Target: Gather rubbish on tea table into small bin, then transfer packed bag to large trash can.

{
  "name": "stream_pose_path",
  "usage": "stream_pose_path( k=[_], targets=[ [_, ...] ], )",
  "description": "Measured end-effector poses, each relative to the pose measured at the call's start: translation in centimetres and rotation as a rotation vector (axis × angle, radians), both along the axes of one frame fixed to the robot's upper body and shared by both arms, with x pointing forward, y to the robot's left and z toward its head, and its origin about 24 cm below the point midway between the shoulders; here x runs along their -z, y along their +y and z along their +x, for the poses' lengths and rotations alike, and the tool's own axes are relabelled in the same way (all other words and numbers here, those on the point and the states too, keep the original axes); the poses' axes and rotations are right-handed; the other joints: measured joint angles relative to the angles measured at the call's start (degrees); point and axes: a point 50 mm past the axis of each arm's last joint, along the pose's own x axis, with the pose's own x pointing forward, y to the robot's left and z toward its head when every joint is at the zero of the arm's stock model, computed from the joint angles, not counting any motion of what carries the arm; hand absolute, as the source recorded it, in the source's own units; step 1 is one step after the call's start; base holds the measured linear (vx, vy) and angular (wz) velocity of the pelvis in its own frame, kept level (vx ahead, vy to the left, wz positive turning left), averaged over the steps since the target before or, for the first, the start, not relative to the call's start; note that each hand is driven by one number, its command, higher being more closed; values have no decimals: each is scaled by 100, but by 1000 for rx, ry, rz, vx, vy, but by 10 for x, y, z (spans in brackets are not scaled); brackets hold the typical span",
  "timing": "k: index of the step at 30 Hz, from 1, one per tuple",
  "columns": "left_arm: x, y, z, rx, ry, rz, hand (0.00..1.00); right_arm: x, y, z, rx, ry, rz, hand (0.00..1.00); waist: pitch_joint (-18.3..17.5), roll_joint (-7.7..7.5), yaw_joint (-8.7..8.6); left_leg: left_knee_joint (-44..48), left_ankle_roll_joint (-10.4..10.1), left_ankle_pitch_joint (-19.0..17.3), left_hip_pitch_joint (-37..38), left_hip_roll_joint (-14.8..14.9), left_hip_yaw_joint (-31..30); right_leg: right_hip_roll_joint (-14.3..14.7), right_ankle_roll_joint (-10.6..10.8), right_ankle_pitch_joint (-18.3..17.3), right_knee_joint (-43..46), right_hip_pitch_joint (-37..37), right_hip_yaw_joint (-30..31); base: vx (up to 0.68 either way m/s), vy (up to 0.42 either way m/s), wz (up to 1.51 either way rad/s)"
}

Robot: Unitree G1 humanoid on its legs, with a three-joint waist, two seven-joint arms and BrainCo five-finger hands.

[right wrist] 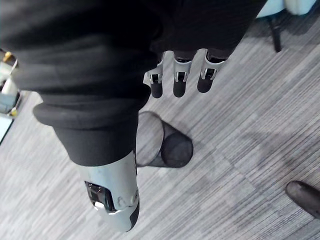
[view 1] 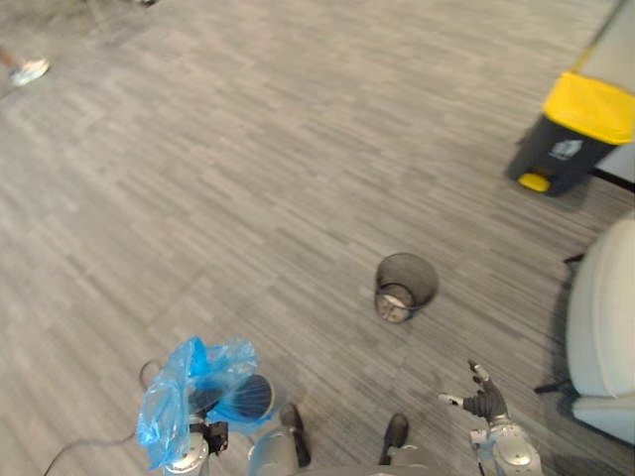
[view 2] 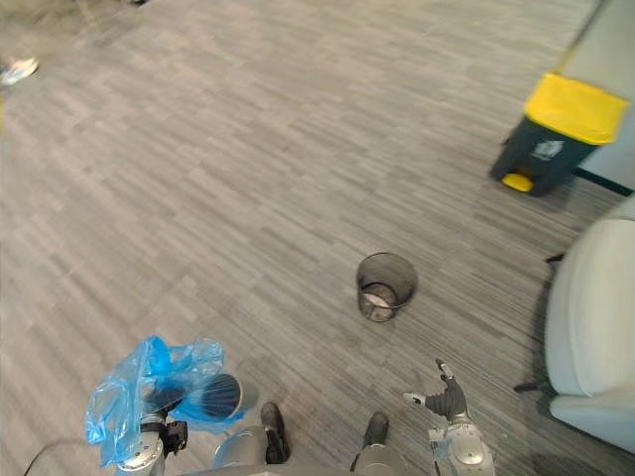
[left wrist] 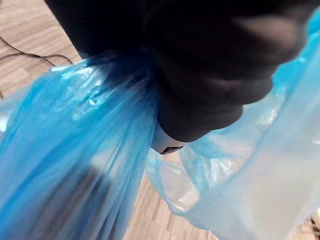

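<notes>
Left hand (left wrist: 200, 90) carries the blue bag (view 1: 179, 397) low at the robot's left, the plastic bunched round it (its fingers are buried, so their grip cannot be told). Right hand (view 1: 483, 399) hangs empty, fingers spread. Farther out a wire bin (view 1: 405, 288) sits on the grey floor (view 1: 248, 198). Beyond it, to the right, is the yellow-lidded trash can (view 1: 571, 139).

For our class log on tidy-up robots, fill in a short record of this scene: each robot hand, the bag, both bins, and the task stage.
left robot hand: carries the blue bag, which covers it
right robot hand: open, empty
small mesh bin: stands on the grey floor ahead
large trash can: yellow lid, farther off to the right
stage: bag not yet in the large trash can
</notes>
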Motion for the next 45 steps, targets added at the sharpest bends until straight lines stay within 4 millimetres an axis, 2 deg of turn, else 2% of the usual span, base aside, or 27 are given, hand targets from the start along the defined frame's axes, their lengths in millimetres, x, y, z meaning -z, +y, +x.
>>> stream_pose_path(
  k=[2, 3, 4, 5, 6, 9, 12, 14, 15, 16, 17, 19, 21, 22, 25, 27, 29, 30, 31, 33, 34, 35, 36, 39, 41, 44, 45],
  targets=[
    [0, -4, -2, 28, 5, 2, 100, -2, 5, 1, 3, -18, 11, 0, 71, -92, -30, 398, 98, -466, 122, -156, -263, -498, -181, -372, 1431, -199, 290, 214, 161, 58],
    [-3, -6, -1, 57, -1, 11, 100, -4, 8, 1, 1, -33, 19, 0, 117, -106, -44, 502, 170, -691, 285, -230, -377, -672, -470, -392, 2654, -722, 1019, 210, 143, 36],
    [-4, -5, -1, 69, 1, 20, 100, -2, 11, 0, 4, -31, 30, 0, 156, -51, -57, 523, 185, -801, 362, -240, -430, -597, -482, -537, 3168, -965, 1418, 369, 165, 43],
    [-8, 0, 1, 82, -5, 44, 100, 1, 18, -4, 9, -19, 54, 0, 159, -152, -88, 458, 203, -949, 603, -281, -540, -275, -346, -958, 3980, -1431, 1962, 337, 86, 37],
    [-9, 2, 2, 85, -9, 51, 100, 2, 20, -6, 11, -16, 63, 0, 168, -189, -95, 414, 205, -994, 711, -308, -570, -181, -382, -1051, 4104, -1577, 2001, 443, 67, 42],
    [-11, 5, 7, 93, -13, 64, 100, 5, 21, -6, 25, -5, 77, 0, 184, -243, -244, 253, 92, -1285, 1079, -432, -669, 132, -458, -1172, 3433, -2324, 1566, 409, 19, 30],
    [-12, 6, 18, 84, -26, 60, 100, 17, 20, -13, 35, 67, 92, 0, 243, -176, -370, -185, -188, -1338, 1688, -472, -758, 508, -725, -543, 1483, -2564, 911, 549, -41, 33],
    [-12, 8, 17, 76, -25, 64, 100, 18, 20, -15, 36, 76, 93, 0, 195, -223, -397, -449, -474, -1419, 2090, -470, -779, 721, -1142, -21, 1079, -2718, 675, 699, -117, 36],
    [-10, 7, 16, 73, -20, 56, 100, 19, 17, -21, 41, 92, 88, 0, 149, -259, -529, -316, -695, -1468, 2238, -415, -833, 791, -1799, 692, 1224, -2698, 681, 899, -157, 23],
    [-5, -3, 16, 61, -11, 18, 100, 15, 12, -13, 31, 72, 73, 0, 142, 79, -458, 78, -1011, -1362, 2216, -41, -793, 1016, -1931, 403, 1531, -2630, 487, 750, -135, 4],
    [-4, -5, 15, 56, -9, 9, 100, 12, 13, -9, 27, 52, 74, 0, 159, 109, -448, 432, -1146, -1167, 2158, 71, -755, 1081, -2010, 205, 1581, -2528, 438, 625, -106, -54],
    [2, -15, 8, 28, 2, -37, 100, 2, 14, 0, 14, -5, 66, 0, 179, 137, -394, 2308, -483, 19, 1684, 441, -730, 1439, -1999, -216, 1401, -1816, 695, 752, -164, -75],
    [0, -22, 10, 26, -22, -58, 100, -9, 18, 10, 12, -77, 77, 0, 207, 10, -237, 3889, -251, -538, 935, 586, -714, 1800, -1955, -409, 774, -751, 1414, 827, -94, -121],
    [-1, -23, 10, 28, -26, -60, 100, -10, 19, 11, 17, -90, 85, 0, 199, -29, -181, 3908, -148, -607, 730, 561, -669, 1833, -1955, -409, 625, -568, 1607, 692, 0, -128],
    [-2, -25, 9, 26, -33, -66, 100, -13, 20, 14, 19, -108, 87, 0, 207, -80, 117, 3218, 128, -798, -305, 388, -699, 1966, -1871, -460, 104, 6, 2679, 457, 80, -150],
    [-1, -26, 8, 25, -32, -69, 100, -13, 20, 14, 25, -104, 86, 0, 236, -113, 301, 2353, -68, -861, -522, 159, -1110, 1938, -1727, -584, 115, 191, 3280, 491, 237, -180],
    [0, -28, 5, 12, -26, -78, 100, -12, 13, 13, 63, -104, 73, 0, 203, -31, 274, 726, -508, -606, -484, -129, -2015, 1918, -1451, -931, 340, 302, 3749, 506, 375, -178],
    [0, -29, 5, 9, -29, -84, 100, -12, 7, 11, 92, -99, 61, 0, 179, 21, 290, 379, -682, 24, -362, -120, -2259, 1940, -1298, -1244, 670, 278, 4029, 449, 361, -149],
    [-1, -28, 7, 13, -32, -77, 100, -7, 11, 6, 111, -77, 76, 0, 101, -186, 222, 545, -588, -324, -250, -158, -1858, 1748, -1097, -1421, 1029, 164, 4127, 466, 322, -157],
    [-7, -24, 9, 13, -58, -61, 100, -3, 12, -2, 122, -59, 79, 0, 58, -279, 193, 774, -477, -803, 8, -97, -1285, 1595, -717, -1555, 1642, -74, 4086, 437, 281, -147],
    [-8, -21, 9, 17, -60, -51, 100, -3, 11, -2, 125, -59, 80, 0, 29, -362, 217, 865, -384, -1035, 290, -41, -924, 1449, -205, -1573, 2122, -223, 3871, 365, 261, -171],
    [-9, -18, 9, 25, -58, -36, 100, -1, 12, -1, 131, -53, 89, 0, 70, -298, 190, 883, -284, -1127, 550, -17, -680, 1261, 375, -1525, 2681, -493, 3552, 341, 262, -146],
    [-10, -15, 9, 26, -58, -27, 100, 0, 14, 1, 131, -51, 96, 0, 66, -304, 117, 873, -251, -1146, 659, 4, -618, 1142, 466, -1495, 2955, -639, 3289, 337, 231, -124],
    [-14, -4, 12, 34, -63, 17, 100, 3, 20, 14, 123, -45, 118, 0, 81, -277, 44, 411, -240, -1152, 1274, 78, -168, 533, -278, -1720, 3618, -1255, 1575, 308, 93, -106],
    [-17, 1, 16, 42, -68, 34, 100, -1, 22, 29, 108, -68, 122, 0, 108, -229, -34, -81, -273, -1134, 1722, 123, 113, 298, -497, -1745, 3241, -1673, 600, 330, -9, -87],
    [-11, 1, 24, 38, -48, 23, 100, -1, 16, 34, 100, -56, 100, 0, 221, -43, -59, -470, -507, -1004, 2196, 197, 222, 557, -980, -1313, 2457, -2064, 96, 366, -54, -63],
    [-11, 2, 27, 38, -48, 27, 100, 0, 13, 32, 100, -50, 88, 0, 217, -45, -72, -536, -638, -933, 2399, 194, 212, 817, -1128, -845, 1774, -2123, 110, 486, -112, -16]
  ],
)
